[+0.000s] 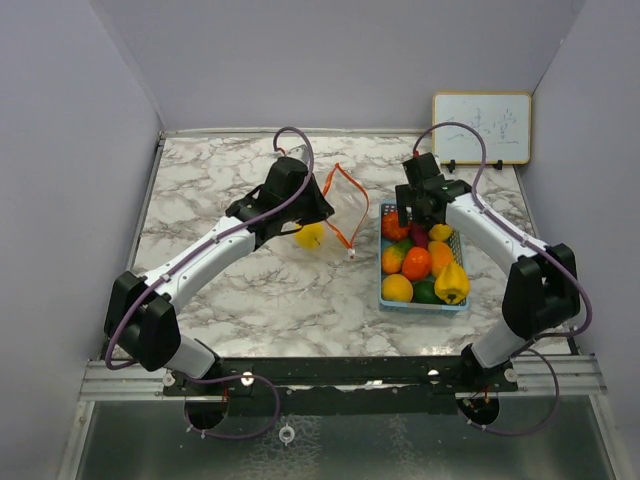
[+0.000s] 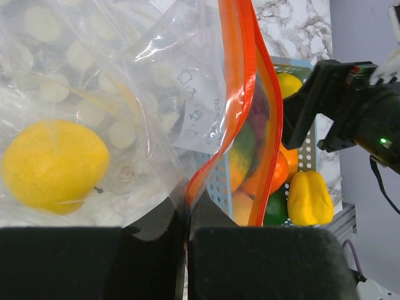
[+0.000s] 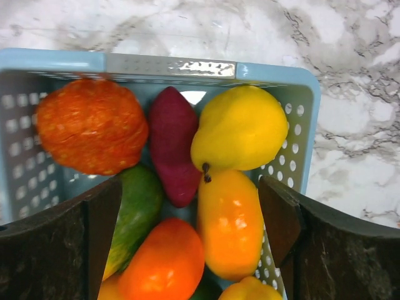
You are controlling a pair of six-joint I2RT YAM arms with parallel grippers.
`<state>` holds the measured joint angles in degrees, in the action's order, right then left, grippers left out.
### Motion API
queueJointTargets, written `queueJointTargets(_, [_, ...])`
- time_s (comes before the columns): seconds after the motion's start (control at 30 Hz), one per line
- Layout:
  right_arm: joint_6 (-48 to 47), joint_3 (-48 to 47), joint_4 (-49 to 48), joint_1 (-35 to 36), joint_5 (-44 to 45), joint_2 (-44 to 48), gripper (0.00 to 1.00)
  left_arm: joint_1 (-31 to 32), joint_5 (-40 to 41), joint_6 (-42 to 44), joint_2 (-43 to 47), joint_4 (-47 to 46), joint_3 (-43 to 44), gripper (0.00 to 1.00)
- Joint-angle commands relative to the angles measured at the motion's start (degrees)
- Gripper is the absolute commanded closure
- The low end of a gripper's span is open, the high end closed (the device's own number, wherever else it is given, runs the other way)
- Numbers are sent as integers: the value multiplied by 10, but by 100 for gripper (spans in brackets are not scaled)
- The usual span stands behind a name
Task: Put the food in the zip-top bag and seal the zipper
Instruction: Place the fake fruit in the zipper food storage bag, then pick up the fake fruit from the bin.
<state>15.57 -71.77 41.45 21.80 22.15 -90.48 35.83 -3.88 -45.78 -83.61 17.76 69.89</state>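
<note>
A clear zip-top bag (image 1: 335,215) with an orange zipper (image 2: 240,81) is held up off the marble table. My left gripper (image 2: 186,222) is shut on the bag's edge at the zipper. One yellow lemon (image 2: 53,165) lies inside the bag, also seen from above (image 1: 311,236). My right gripper (image 3: 187,212) is open above the blue basket (image 3: 175,65), its fingers over the far end. The basket holds the food: a red rough fruit (image 3: 90,125), a purple piece (image 3: 172,147), a yellow pear-shaped fruit (image 3: 240,128), a green piece (image 3: 134,209) and an orange-red fruit (image 3: 165,265).
The basket (image 1: 384,300) sits right of centre on the table, with a yellow pepper (image 1: 452,283) at its near right corner. A small whiteboard (image 1: 482,127) leans on the back wall at the right. Grey walls close in both sides.
</note>
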Motion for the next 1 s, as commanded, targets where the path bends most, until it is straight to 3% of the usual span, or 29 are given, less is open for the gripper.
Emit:
queueJointTargets(0.0, [-26,11,-27,3,104,-29,11,-3,-17,-6,16,-20,-11,100])
queueJointTargets(0.17, [-51,39,-77,1,155,-51,18,-4,-16,-8,23,-25,-20,100])
queueJointTargets(0.4, [-51,40,-121,-1,128,-101,27,-7,-17,-8,24,-24,-25,100])
queueJointTargets(0.53, [-49,30,-117,-2,135,-112,67,-8,-17,-8,24,-25,-27,100])
queueJointTargets(0.67, [-49,26,-93,-2,140,-80,93,-9,-18,-10,23,-28,-27,100])
queueJointTargets(0.83, [-42,-11,-24,-2,71,-6,98,-9,-25,-12,16,-30,-24,100])
queueJointTargets(0.97, [-49,-57,4,-1,-104,69,98,-9,-28,-16,14,-33,-24,100])
